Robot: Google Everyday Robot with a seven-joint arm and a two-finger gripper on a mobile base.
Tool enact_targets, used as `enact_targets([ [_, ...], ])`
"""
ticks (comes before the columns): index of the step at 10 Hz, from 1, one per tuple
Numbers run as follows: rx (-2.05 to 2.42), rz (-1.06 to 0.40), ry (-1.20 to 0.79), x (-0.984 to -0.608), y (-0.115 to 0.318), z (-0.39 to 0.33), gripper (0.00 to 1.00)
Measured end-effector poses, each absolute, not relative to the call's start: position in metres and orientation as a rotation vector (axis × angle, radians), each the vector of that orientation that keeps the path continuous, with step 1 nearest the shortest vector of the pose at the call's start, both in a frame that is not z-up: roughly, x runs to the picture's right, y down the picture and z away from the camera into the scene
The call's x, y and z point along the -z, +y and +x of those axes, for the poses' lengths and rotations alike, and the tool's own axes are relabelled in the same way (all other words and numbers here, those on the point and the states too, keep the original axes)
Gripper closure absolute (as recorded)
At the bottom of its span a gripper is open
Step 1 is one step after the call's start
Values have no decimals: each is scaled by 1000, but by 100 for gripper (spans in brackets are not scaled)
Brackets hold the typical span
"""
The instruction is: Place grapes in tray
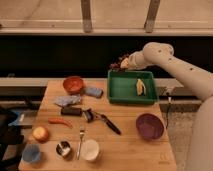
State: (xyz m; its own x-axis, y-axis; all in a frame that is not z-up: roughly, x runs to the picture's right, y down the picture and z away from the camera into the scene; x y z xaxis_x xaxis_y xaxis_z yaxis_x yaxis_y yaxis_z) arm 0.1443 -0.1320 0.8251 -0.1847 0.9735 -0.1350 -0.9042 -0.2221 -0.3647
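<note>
The green tray (125,92) sits at the back right of the wooden table (125,150) with a pale yellow banana-like piece (140,86) in it. My gripper (120,64) hangs above the tray's far left corner, on the white arm that reaches in from the right. A small dark bumpy cluster, the grapes (115,64), shows at its tip, held in the air above the tray's rim.
A purple bowl (149,126) stands in front of the tray. An orange bowl (74,84), blue sponge (93,92), grey cloth (67,101), red chili (60,121), apple (40,133), cups (90,149), fork (80,141) and dark utensil (107,123) lie to the left.
</note>
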Motion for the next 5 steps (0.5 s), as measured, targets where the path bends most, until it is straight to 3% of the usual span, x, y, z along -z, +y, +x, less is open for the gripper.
enact_targets([
  [5, -1820, -448, -116, -873, -105, 161, 100],
])
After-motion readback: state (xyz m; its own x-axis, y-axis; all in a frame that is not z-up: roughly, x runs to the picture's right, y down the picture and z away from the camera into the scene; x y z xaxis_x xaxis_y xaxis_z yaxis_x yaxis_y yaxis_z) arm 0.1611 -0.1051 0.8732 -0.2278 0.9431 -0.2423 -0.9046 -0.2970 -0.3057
